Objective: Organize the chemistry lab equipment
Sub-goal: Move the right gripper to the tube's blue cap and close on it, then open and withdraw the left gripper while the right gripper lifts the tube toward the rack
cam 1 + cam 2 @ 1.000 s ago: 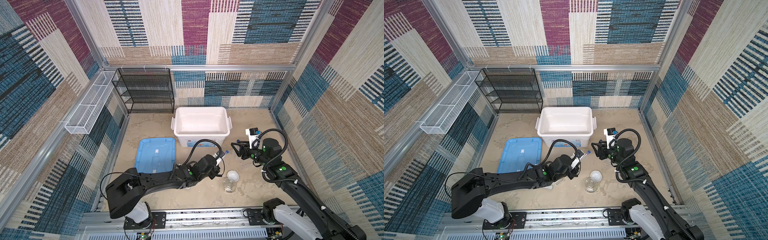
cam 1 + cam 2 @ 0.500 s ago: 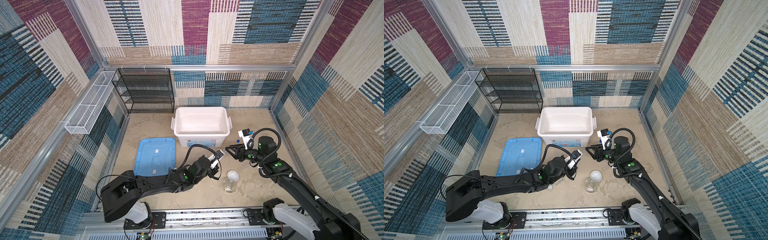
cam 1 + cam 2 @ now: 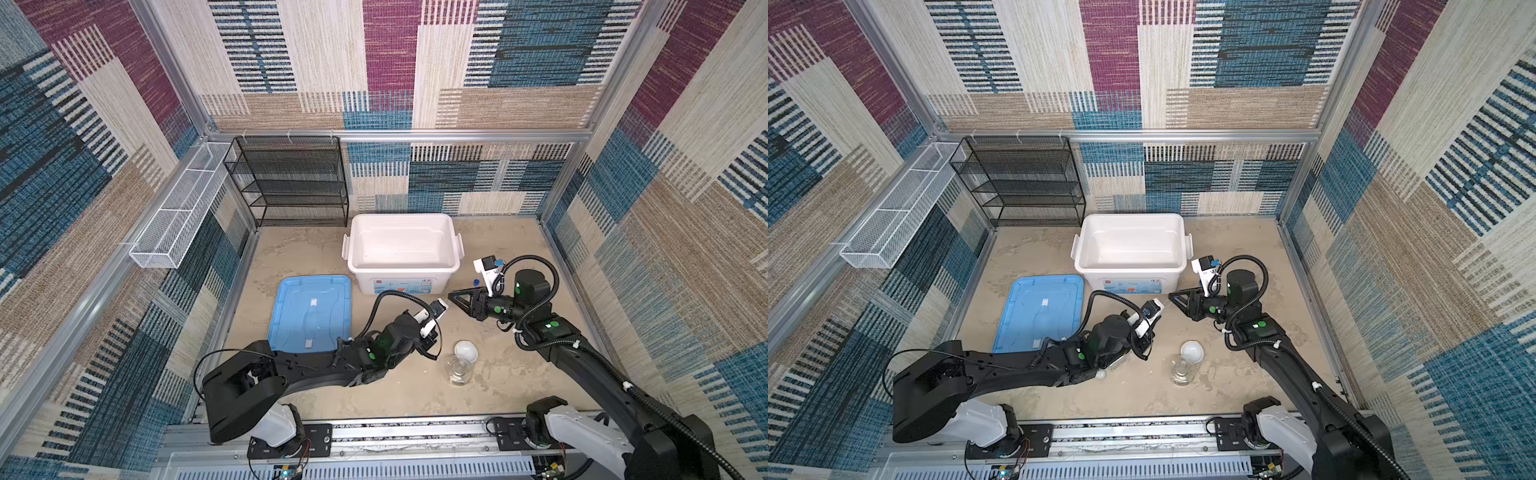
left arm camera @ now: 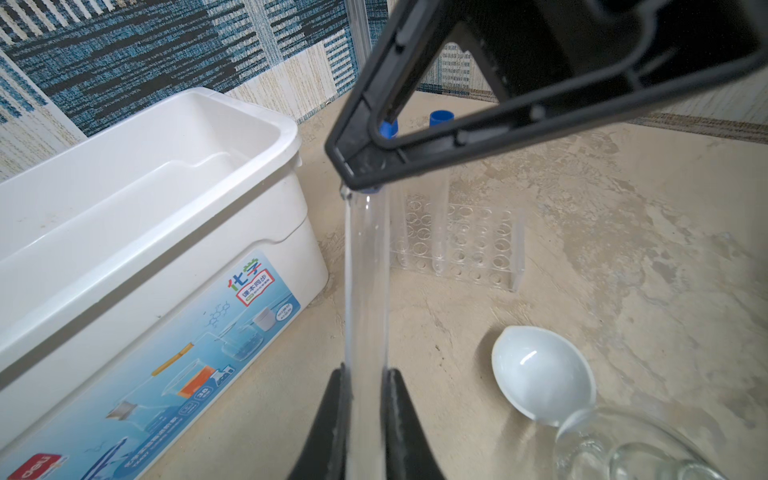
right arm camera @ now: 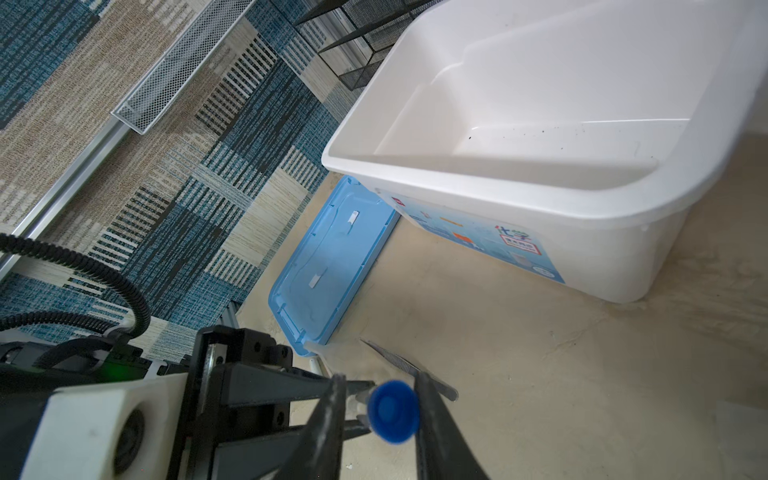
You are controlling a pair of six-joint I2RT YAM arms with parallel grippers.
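My left gripper (image 4: 365,374) is shut on the lower part of a clear test tube (image 4: 365,291), which points up and away from it. The tube's blue cap (image 5: 392,411) sits between the fingers of my right gripper (image 5: 380,399). One finger touches the cap and a gap shows on the other side. In both top views the two grippers meet in front of the bin, right (image 3: 451,297) and left (image 3: 432,324). Two more capped tubes (image 4: 440,187) stand in a clear rack (image 4: 469,245). A white bowl (image 3: 465,350), a glass flask (image 3: 458,369) and tweezers (image 5: 411,368) lie on the floor.
The open white bin (image 3: 403,272) stands behind the grippers, with its blue lid (image 3: 311,316) flat on the floor to the left. A black wire rack (image 3: 291,183) is at the back wall. A white mesh basket (image 3: 178,208) hangs on the left wall.
My right gripper has moved left to the tube's capped end and its jaws have narrowed around the cap. The left gripper has kept its hold and shifted only slightly.
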